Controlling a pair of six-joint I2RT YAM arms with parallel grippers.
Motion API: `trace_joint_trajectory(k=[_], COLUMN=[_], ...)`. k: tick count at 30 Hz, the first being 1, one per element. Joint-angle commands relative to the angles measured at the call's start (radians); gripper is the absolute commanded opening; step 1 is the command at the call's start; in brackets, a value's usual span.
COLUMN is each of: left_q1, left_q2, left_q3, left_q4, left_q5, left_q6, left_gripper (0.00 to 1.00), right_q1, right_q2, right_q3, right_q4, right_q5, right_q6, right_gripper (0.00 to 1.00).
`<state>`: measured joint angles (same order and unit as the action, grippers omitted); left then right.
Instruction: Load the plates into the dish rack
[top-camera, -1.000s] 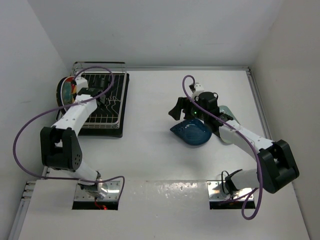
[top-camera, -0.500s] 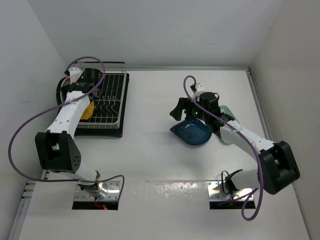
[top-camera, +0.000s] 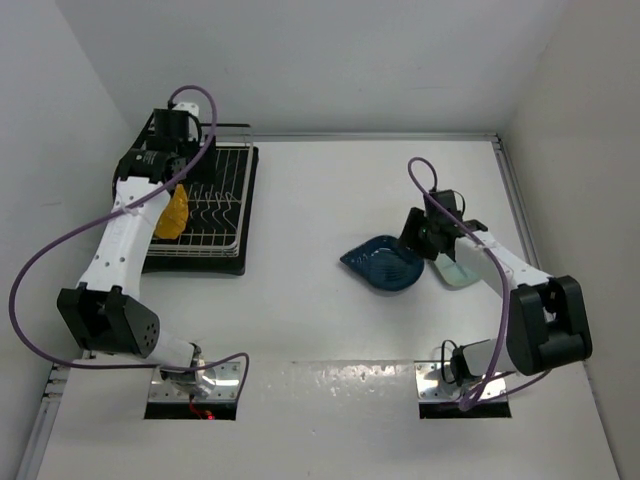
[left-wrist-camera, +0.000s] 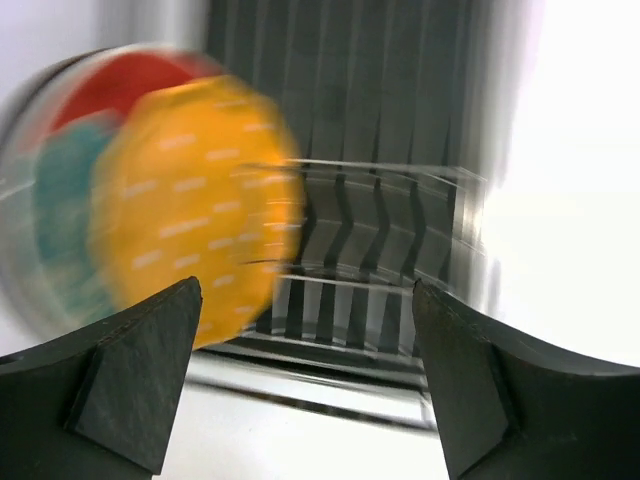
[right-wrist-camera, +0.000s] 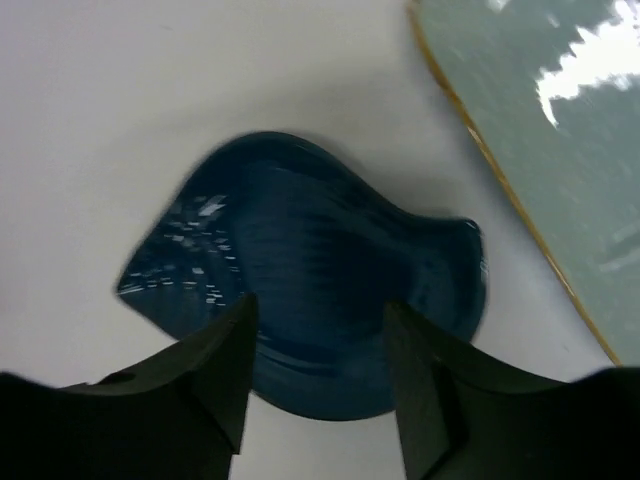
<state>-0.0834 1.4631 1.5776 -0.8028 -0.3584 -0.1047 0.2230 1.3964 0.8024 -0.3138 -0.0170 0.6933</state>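
At the far left, we see the left gripper (left-wrist-camera: 305, 300) up above the dish rack (top-camera: 215, 215), which sits in a black tray (top-camera: 251, 200) in the far left corner of the white table (top-camera: 300, 200). Its jaws are spread wide and nothing lies between them; we call it released. Under it, the scalloped yellow plate (top-camera: 172, 212) stands on edge in the left part of the rack, leaning among the wire bars. In the left wrist view, which is blurred, the red-and-turquoise plate (left-wrist-camera: 70, 160) stands just behind the yellow one, also on edge, its face partly covered by it. The bars to the right of these two plates hold nothing that we can make out.

Moving right across the bare middle of the table, we come to the blue leaf-shaped plate (top-camera: 383, 265), lying flat, well apart from the rack. The right gripper (right-wrist-camera: 320, 310) is low over the right end of this plate, its two fingers (right-wrist-camera: 215, 370) partly apart with the plate's near rim showing in the gap. They do not pinch the plate yet. Just beside it, further right, the pale mint plate (top-camera: 452, 272) lies flat, partly under the right arm.
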Motion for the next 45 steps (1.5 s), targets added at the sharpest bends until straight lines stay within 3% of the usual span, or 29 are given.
trace_joint_trajectory(k=[1,3,4,11,13,15,17,18,21,22,28,30,33,36,43,45], left_q1=[-0.006,-0.016,-0.016,-0.026,-0.026,-0.026,-0.035,-0.035,-0.046,-0.056,-0.110,-0.134,-0.183,-0.234,-0.311,-0.320], left_q2=[-0.030,-0.030,-0.030,-0.030,-0.030,-0.030,-0.030,-0.030,-0.030,-0.040,-0.029,-0.004,0.031,0.077,0.152,0.164], left_q3=[0.036,0.022,0.013,0.013,0.004,0.004,-0.007,-0.007,-0.016,-0.027,-0.036,-0.036,-0.027,-0.018,0.050,0.059], left_q4=[-0.042,-0.053,-0.053,-0.053,-0.053,-0.053,-0.053,-0.053,-0.062,-0.062,-0.091,-0.091,-0.091,-0.091,-0.091,-0.091], left_q5=[0.455,0.524,0.524,0.515,0.515,0.527,0.536,0.545,0.568,0.590,0.691,0.719,0.756,0.808,0.813,0.812], left_q6=[0.181,0.191,0.200,0.200,0.200,0.200,0.211,0.221,0.232,0.244,0.289,0.298,0.298,0.298,0.278,0.269], left_gripper=[0.90,0.92,0.92,0.93,0.93,0.93,0.93,0.93,0.93,0.98,1.00,1.00,1.00,1.00,1.00,0.91], right_q1=[-0.005,-0.007,-0.008,-0.008,-0.019,-0.039,-0.047,-0.045,-0.044,-0.043,0.027,0.035,0.036,0.056,0.119,0.122], right_q2=[-0.005,-0.025,-0.031,0.029,0.068,0.119,0.174,0.209,0.257,0.254,0.086,0.008,-0.031,0.004,0.030,0.035], right_q3=[-0.046,-0.110,-0.120,-0.118,-0.140,-0.147,-0.117,-0.086,-0.051,-0.051,0.009,0.024,0.040,0.113,0.113,0.106], right_q4=[-0.139,-0.111,-0.107,-0.098,-0.027,0.085,0.121,0.086,0.090,0.094,0.185,0.290,0.441,0.456,0.708,0.778], right_q5=[0.107,0.146,0.199,0.233,0.200,0.065,-0.045,-0.055,-0.115,-0.120,-0.196,-0.325,-0.501,-0.655,-0.744,-0.750], right_q6=[0.112,0.153,0.176,0.180,0.143,0.129,0.092,0.072,0.014,-0.001,-0.192,-0.210,-0.164,-0.115,0.072,0.130], right_gripper=[0.54,0.78,0.82,0.85,0.78,0.71,0.51,0.33,0.09,0.00,0.00,0.00,0.00,0.00,0.00,0.00])
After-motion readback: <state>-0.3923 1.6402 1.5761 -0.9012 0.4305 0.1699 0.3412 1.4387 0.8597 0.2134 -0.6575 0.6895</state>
